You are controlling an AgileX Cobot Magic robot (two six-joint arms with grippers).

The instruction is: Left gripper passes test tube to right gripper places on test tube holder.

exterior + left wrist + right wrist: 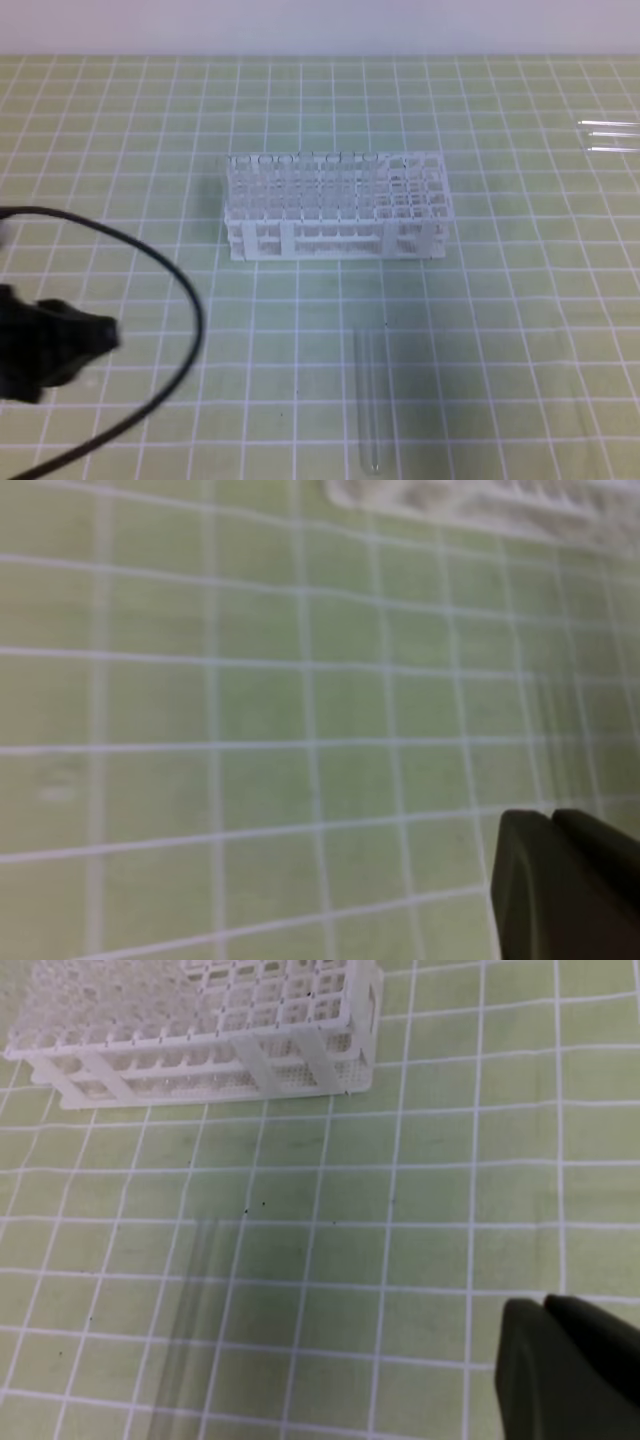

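A pale green mat (520,300) ruled with a white grid covers the work surface, and the white lattice test tube holder (338,205) stands on it toward the far middle, with three clear tubes (610,137) lying grouped at the far right edge. The test tube (370,400) lies flat on the mat in front of the holder, well apart from it and untouched by either arm. The left gripper (105,335) hovers at the left edge, trailing a looped black cable (180,280), its fingers pressed together on nothing; the right gripper (545,1305) shows only in its own wrist view, where its fingers appear likewise closed and empty, though only their tips are visible.
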